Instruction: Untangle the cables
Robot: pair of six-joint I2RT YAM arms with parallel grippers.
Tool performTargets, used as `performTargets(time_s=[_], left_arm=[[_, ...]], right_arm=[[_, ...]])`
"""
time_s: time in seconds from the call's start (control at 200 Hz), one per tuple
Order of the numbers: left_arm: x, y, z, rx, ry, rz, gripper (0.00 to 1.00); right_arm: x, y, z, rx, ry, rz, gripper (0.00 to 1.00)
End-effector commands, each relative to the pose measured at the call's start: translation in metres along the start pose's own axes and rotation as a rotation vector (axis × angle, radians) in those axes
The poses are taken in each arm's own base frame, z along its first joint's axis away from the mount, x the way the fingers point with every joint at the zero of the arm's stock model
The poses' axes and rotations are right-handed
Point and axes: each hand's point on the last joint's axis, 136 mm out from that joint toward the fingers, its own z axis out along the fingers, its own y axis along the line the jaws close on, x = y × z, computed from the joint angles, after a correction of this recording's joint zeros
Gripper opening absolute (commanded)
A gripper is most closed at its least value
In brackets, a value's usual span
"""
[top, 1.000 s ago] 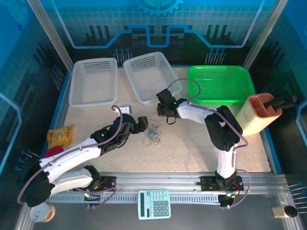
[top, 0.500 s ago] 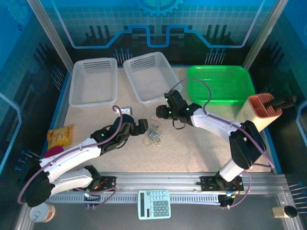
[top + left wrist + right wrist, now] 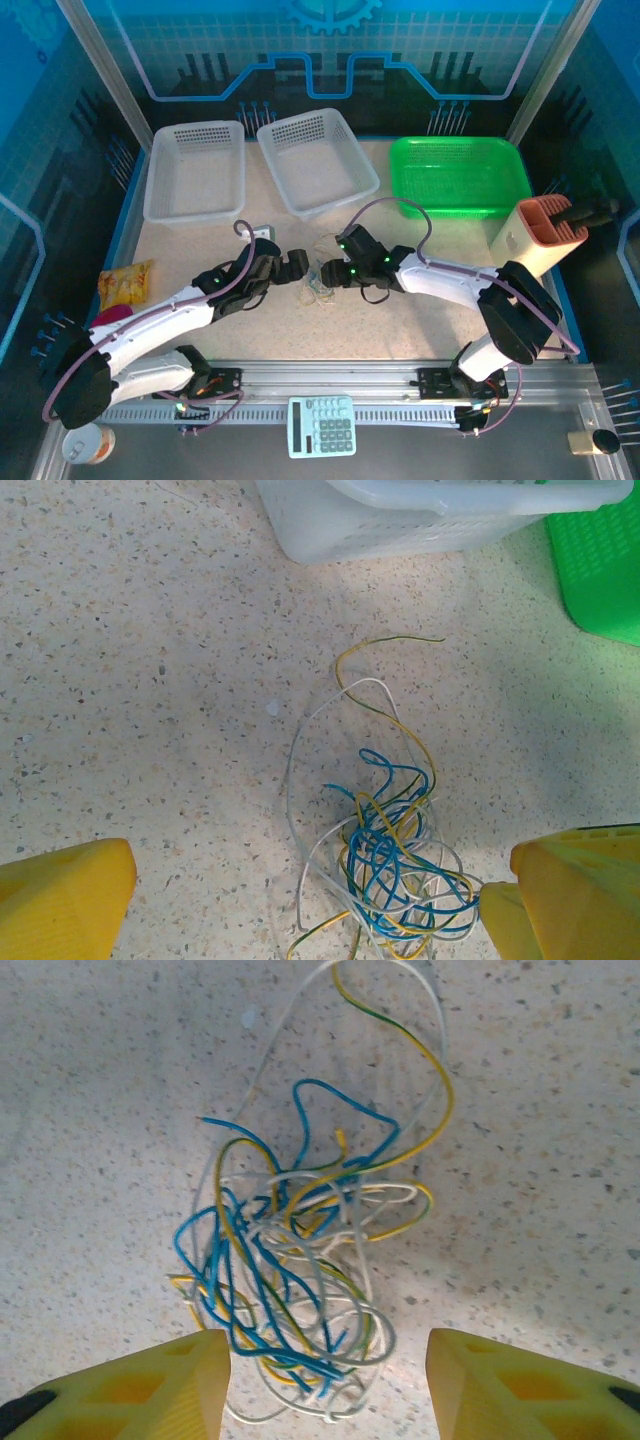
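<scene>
The cables (image 3: 318,283) lie as one knotted clump near the middle of the counter (image 3: 400,320), nothing yet pulled apart. The task looks to be at its opening step, picking a first strand.

The left tool (image 3: 292,264) sits at the clump's 9 o'clock and the right tool (image 3: 330,272) at its 3 o'clock, both close in. In the left wrist view the left tool (image 3: 320,900) is spread wide, with the clump (image 3: 390,860) nearer its right-hand finger and nothing between the pads pinched. In the right wrist view the right tool (image 3: 325,1390) is parted to a moderate gap and holds nothing; the clump (image 3: 290,1260) is at its 12 o'clock, its lower loops just reaching the space between the fingers.

Blue, yellow-green and whitish strands cross tightly at the core. A long yellow-green loop (image 3: 440,1090) and a whitish loop (image 3: 292,780) stand clear of it — these look like the easiest to take. The next move probably calls for one tool to pin the core while the other nips a single outlying loop and draws it away slowly; a bite into the core would likely lift everything together.

On writing: the calculator (image 3: 322,425) at 6 o'clock has keys too small to read, and the yellow snack packet (image 3: 125,283) at 9 o'clock shows print that cannot be made out. No brand is legible.
</scene>
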Motion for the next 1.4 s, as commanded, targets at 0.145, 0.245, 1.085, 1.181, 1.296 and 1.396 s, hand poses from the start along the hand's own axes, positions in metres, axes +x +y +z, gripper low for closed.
performTargets(time_s=[0.145,0.245,1.085,1.181,1.296,1.396], left_arm=[[0.001,0.002,-0.002,0.017,-0.005,-0.019,0.99],[-0.001,0.001,-0.004,0.019,-0.012,-0.021,0.99],[-0.014,-0.021,-0.011,0.097,-0.018,-0.077,0.99],[-0.021,-0.032,-0.016,0.151,-0.018,-0.134,0.99],[-0.032,-0.042,-0.023,0.203,-0.025,-0.177,0.99],[-0.039,-0.054,-0.028,0.252,-0.028,-0.173,0.99]], right_arm=[[-0.001,0.010,0.010,-0.033,0.001,0.013,0.52],[0.001,0.011,0.014,-0.039,0.012,0.020,0.47],[-0.058,0.049,-0.091,-0.113,-0.257,-0.245,0.00],[-0.062,0.059,-0.105,-0.177,-0.300,-0.292,0.00],[-0.068,0.057,-0.119,-0.211,-0.354,-0.304,0.00],[-0.069,0.043,-0.109,-0.219,-0.288,-0.264,0.00]])
